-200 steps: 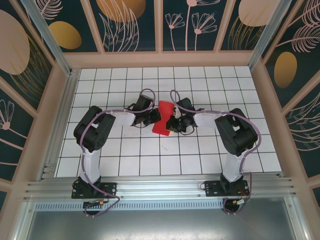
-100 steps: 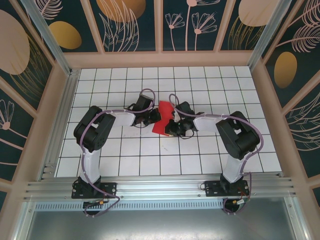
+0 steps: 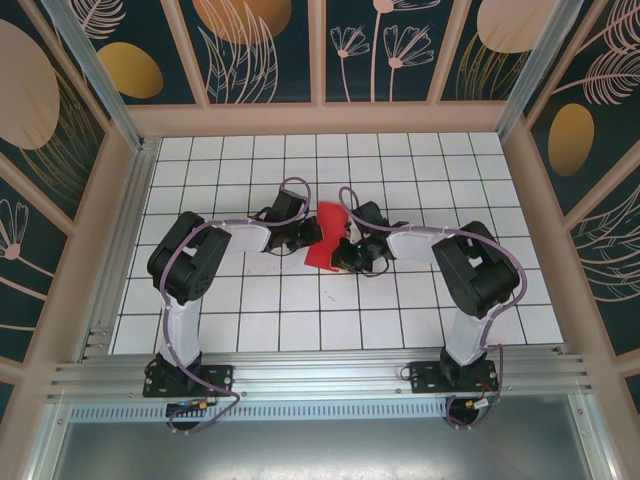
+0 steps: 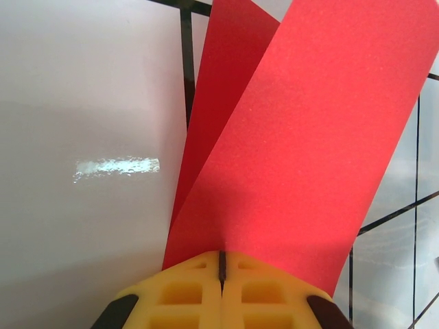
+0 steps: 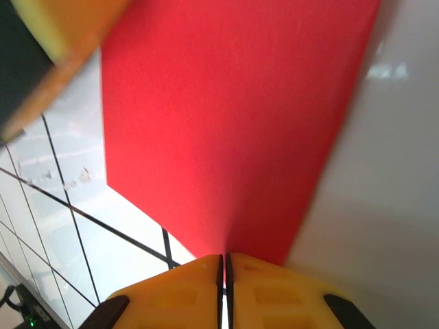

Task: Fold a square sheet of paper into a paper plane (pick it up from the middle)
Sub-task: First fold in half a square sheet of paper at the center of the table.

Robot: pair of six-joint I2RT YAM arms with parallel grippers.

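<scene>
Pinching the red paper from one side. The left gripper is closed tight on the sheet's 9 o'clock edge, and the right gripper is slightly open near 4 o'clock. The sheet is folded, with two layers fanning apart in the left wrist view. It sits mid-table between both wrists; whether it is lifted or lying flat is unclear.

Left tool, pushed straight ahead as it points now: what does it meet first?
The left tool is shut on the folded red paper, which would buckle ahead of it. Past that, probably the right tool, which is at the opposite edge; depth is unclear.
</scene>
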